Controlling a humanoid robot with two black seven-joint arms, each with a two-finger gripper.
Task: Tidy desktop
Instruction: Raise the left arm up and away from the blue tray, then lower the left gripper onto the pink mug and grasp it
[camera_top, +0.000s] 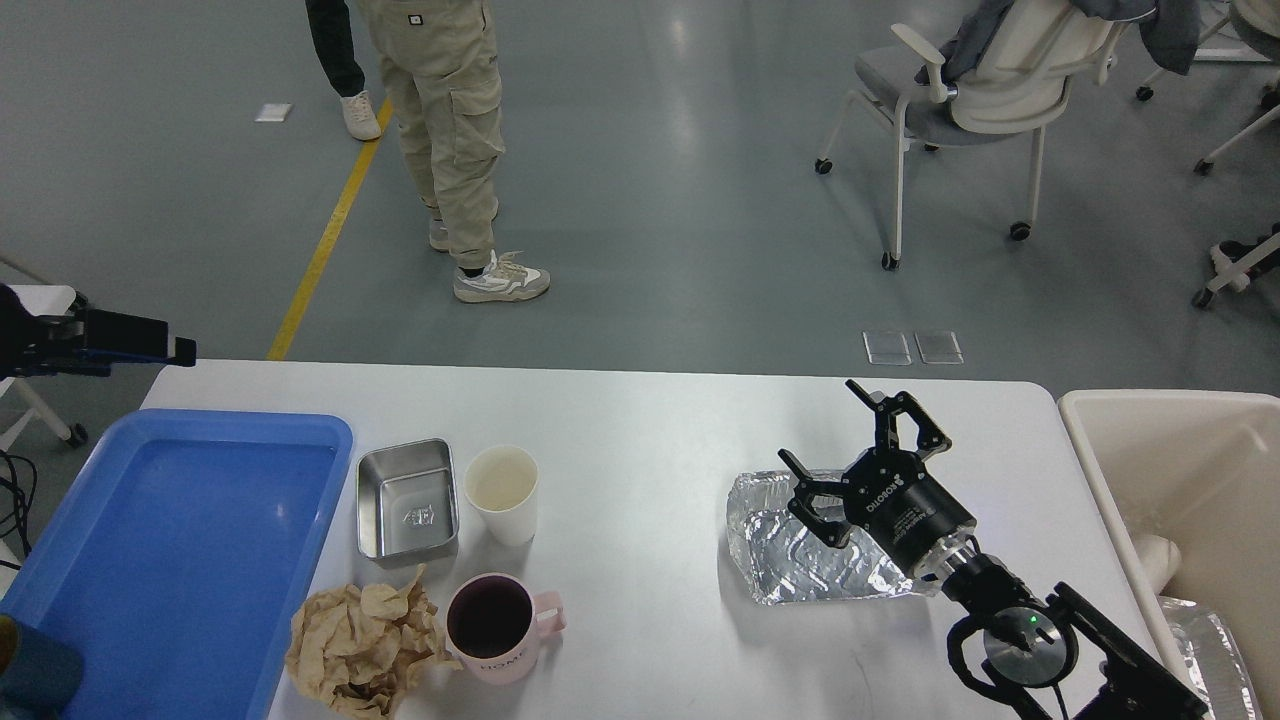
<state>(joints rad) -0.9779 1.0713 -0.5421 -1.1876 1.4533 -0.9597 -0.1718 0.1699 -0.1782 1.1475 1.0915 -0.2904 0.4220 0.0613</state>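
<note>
While over the foil tray (800, 560): right gripper (822, 435) spread wide, empty.
Left gripper (150, 345): state cannot be told.
Desktop (640, 430): cluttered.

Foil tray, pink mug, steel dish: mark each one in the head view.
foil tray (790, 555), head view, on its crinkled floor left of the gripper.
pink mug (497, 660), head view, on its outer wall.
steel dish (407, 500), head view, on its floor.

This looks like a robot lab or test hall: a wide grey coated floor (640, 200) with a yellow line (330, 225) painted across it. Wheeled office chairs (960, 110) stand about (one draped with clothing), and a person (450, 130) stands near the desktop (640, 430).
</note>
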